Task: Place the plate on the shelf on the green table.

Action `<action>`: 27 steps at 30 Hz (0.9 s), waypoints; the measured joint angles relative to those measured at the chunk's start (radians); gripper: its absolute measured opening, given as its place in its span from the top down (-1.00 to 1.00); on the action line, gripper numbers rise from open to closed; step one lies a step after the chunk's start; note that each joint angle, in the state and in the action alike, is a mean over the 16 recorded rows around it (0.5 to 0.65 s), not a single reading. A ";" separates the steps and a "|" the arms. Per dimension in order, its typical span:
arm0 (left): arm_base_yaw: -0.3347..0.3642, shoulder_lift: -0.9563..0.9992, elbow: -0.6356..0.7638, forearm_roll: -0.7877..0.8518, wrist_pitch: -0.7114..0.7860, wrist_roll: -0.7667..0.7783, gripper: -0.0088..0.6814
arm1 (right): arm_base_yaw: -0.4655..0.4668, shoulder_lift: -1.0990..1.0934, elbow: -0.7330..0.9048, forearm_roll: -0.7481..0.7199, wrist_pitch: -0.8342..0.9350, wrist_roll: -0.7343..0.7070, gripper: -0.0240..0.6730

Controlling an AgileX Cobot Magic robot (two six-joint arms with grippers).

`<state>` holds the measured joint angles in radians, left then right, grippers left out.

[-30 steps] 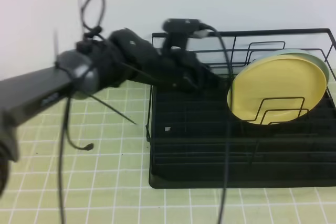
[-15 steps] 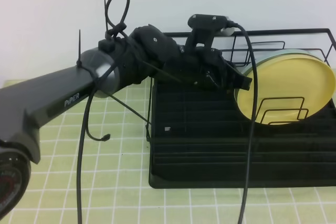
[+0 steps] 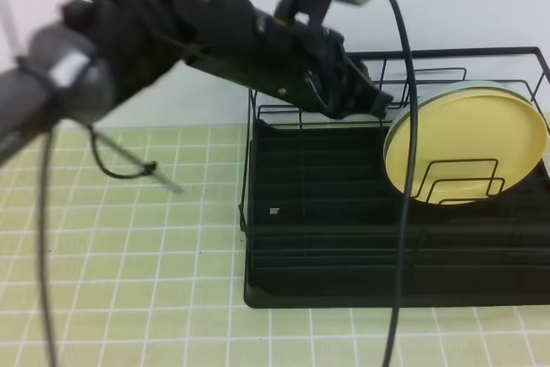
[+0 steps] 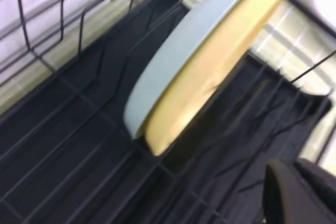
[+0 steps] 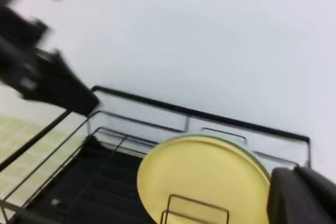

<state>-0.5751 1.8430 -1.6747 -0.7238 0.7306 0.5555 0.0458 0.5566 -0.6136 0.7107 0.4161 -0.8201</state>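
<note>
The pale yellow plate (image 3: 468, 139) stands on edge at the right end of the black wire shelf (image 3: 344, 238), leaning against a mint-blue plate (image 3: 526, 100) behind it. The shelf sits on the green table (image 3: 129, 247). My left gripper (image 3: 381, 107) hovers above the shelf, just left of the yellow plate's upper rim. Its fingers look closed to a point and hold nothing. The left wrist view shows both plates edge-on, the yellow plate (image 4: 210, 74) in front of the blue one (image 4: 181, 51). The right wrist view shows the yellow plate (image 5: 205, 179). Only a dark corner of my right gripper (image 5: 304, 195) shows.
Low wire dividers (image 3: 460, 180) stand in front of the yellow plate. The shelf's tall back rail (image 3: 447, 53) runs behind the plates. A cable (image 3: 404, 212) hangs from my left arm across the shelf. A white wall is behind.
My left arm reached right to the yellow plate's left rim, then lifted up and away. The plate now stands slightly further right and more upright.
</note>
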 joint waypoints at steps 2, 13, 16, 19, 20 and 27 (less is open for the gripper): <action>0.000 -0.053 0.035 0.031 -0.004 -0.019 0.98 | 0.000 -0.058 0.063 -0.004 -0.027 0.026 0.94; -0.005 -0.395 0.422 0.030 -0.161 -0.042 0.98 | 0.000 -0.321 0.326 -0.076 0.004 0.058 0.94; -0.014 -0.506 0.555 0.012 -0.249 -0.042 0.98 | 0.000 -0.352 0.349 -0.118 0.019 0.044 0.94; -0.031 -0.620 0.677 -0.006 -0.348 -0.041 0.98 | 0.000 -0.370 0.358 -0.153 0.020 0.031 0.94; -0.037 -0.656 0.713 -0.012 -0.380 -0.041 0.98 | 0.000 -0.374 0.359 -0.161 0.018 0.027 0.94; -0.086 -0.855 0.879 -0.051 -0.551 -0.035 0.98 | 0.000 -0.377 0.359 -0.164 0.013 0.023 0.94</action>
<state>-0.6607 0.9882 -0.7957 -0.7748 0.1793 0.5207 0.0458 0.1792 -0.2543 0.5467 0.4292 -0.7973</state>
